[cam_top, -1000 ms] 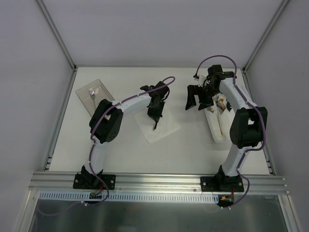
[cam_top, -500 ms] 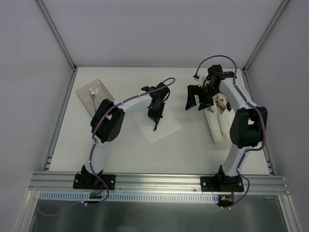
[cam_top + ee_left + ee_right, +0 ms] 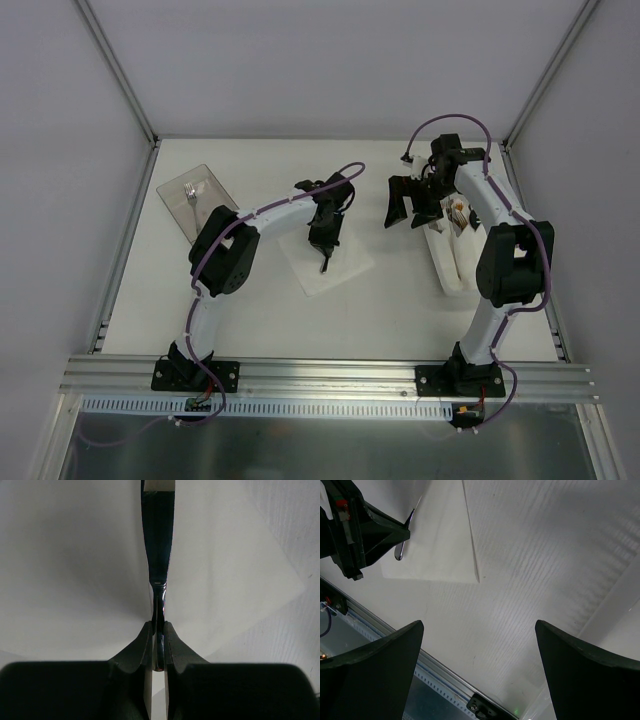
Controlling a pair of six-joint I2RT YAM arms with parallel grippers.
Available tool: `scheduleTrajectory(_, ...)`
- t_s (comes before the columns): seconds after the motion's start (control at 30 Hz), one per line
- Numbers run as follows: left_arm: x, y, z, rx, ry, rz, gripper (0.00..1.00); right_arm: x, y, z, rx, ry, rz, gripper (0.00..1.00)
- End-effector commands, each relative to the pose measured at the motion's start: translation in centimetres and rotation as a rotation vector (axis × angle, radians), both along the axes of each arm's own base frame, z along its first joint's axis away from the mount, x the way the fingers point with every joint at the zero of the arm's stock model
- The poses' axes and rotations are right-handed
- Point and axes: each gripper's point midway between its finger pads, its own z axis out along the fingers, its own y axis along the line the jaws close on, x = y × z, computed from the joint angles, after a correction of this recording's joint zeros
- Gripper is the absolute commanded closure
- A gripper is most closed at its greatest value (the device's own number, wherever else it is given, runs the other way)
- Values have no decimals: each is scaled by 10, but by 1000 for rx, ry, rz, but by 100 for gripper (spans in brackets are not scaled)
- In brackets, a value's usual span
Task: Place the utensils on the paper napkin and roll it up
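Observation:
The white paper napkin [image 3: 350,264] lies flat at the table's middle. My left gripper [image 3: 322,247] hangs over it, shut on the handle end of a slim silver knife [image 3: 158,540]. In the left wrist view the fingers [image 3: 176,647] pinch the knife, whose blade runs away over the napkin [image 3: 75,580]. I cannot tell whether the knife touches the paper. My right gripper [image 3: 405,205] is open and empty, held above the table right of the napkin. The right wrist view shows the napkin [image 3: 440,540], the knife's rounded end [image 3: 400,552] and my open right gripper [image 3: 477,625].
A clear plastic box [image 3: 205,205] with a fork [image 3: 191,193] in it sits at the back left. A white rectangular tray [image 3: 450,265] lies along the right side, with small gold-coloured items [image 3: 458,215] at its far end. The metal rail [image 3: 445,675] runs along the near edge.
My left arm has shifted very slightly to the right with the knife still held. The right arm has not moved.

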Motion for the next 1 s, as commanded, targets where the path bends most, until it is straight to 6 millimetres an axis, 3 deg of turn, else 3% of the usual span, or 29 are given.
scheduleTrajectory(0.0,-1,-8,8,-27,0,12,100,0,-4,10,1,-29,-3,1)
scheduleTrajectory(0.53,-18,-5,-15,-4,76,26,100,0,-6,8,1,-20,-6,1)
scheduleTrajectory(0.67,-22,-3,-23,6,99,28,96,0,-6,8,3,-23,-5,1)
scheduleTrajectory(0.8,-23,-4,-20,-5,103,25,77,0,-5,8,5,-22,-5,1)
scheduleTrajectory(0.97,-18,-7,3,-37,53,23,67,2,-4,11,16,-26,-8,1)
